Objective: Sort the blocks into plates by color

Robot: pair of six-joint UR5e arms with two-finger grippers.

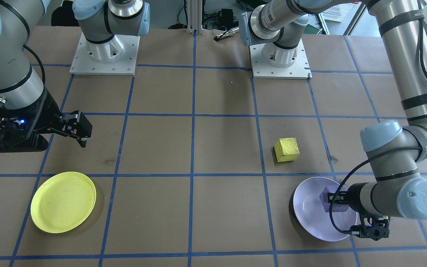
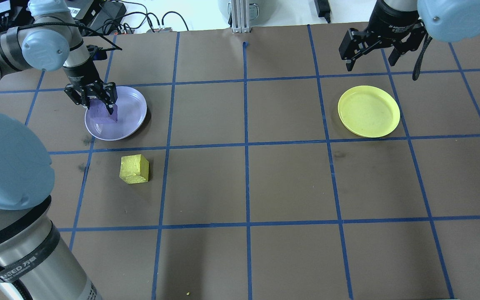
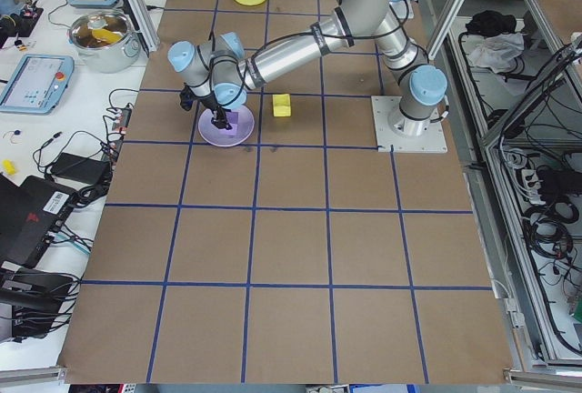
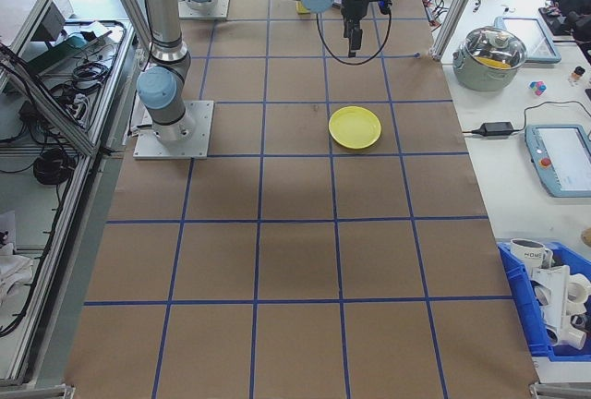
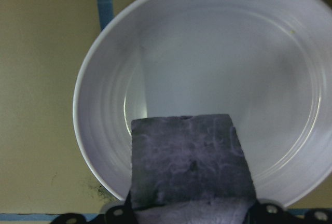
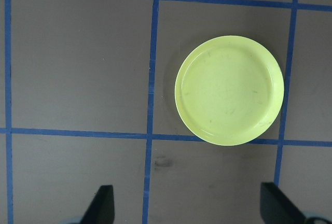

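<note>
You are about halfway: your left gripper [image 2: 98, 104] is opening to let go of the purple block [image 2: 103, 112] over the lavender plate [image 2: 129, 116], so that block is in the right place but still between the fingers; whether it touches the plate floor cannot be told. The yellow block [image 2: 134, 168] sits on the table near the lavender plate, well apart from the yellow plate [image 2: 368, 111], which holds nothing. Your right gripper [image 2: 371, 46] hangs above the table just beyond the yellow plate with its jaws spread wide and nothing between them. As for writing, a band on the left arm [image 2: 23, 258] shows "EED" followed by two characters too small to read.
</note>
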